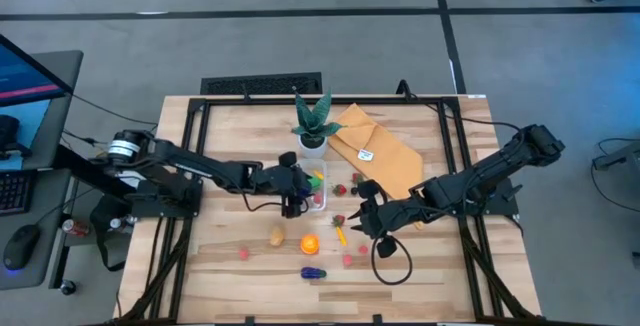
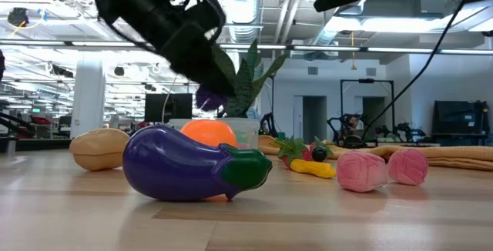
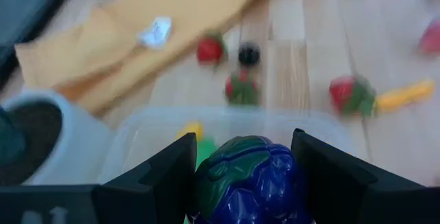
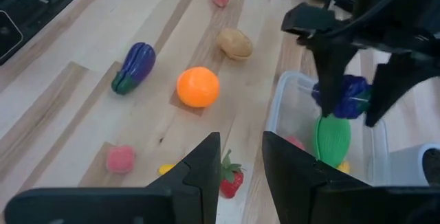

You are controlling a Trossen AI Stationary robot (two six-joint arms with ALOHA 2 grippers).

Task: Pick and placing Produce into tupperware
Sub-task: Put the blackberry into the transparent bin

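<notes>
My left gripper (image 1: 296,194) hangs over the clear tupperware (image 1: 318,198), shut on a purple-and-green round toy vegetable (image 3: 247,179). The tupperware stands on the table next to the white plant pot and holds a green piece (image 4: 333,140) and a yellow one (image 3: 192,129). My right gripper (image 4: 242,163) is open and empty, over the table to the tupperware's right, above a strawberry (image 4: 231,180). An orange (image 1: 310,245), a potato (image 1: 277,235), an eggplant (image 1: 313,273) and pink pieces (image 2: 362,170) lie loose on the wood. My left gripper pinches the purple-and-green vegetable by its two opposite sides (image 3: 205,176) between its two fingers (image 4: 331,80). The fingers come from above, pointing down. The vegetable is lifted clear, just above the tupperware's open top.
A green-leafed plant in a white pot (image 1: 313,126) stands just behind the tupperware. A mustard-yellow cloth (image 1: 385,156) lies just to the right of the plant. More strawberries (image 1: 341,190) and a yellow piece (image 1: 341,234) lie between the two grippers. A black cable loop (image 1: 388,261) lies near the right gripper.
</notes>
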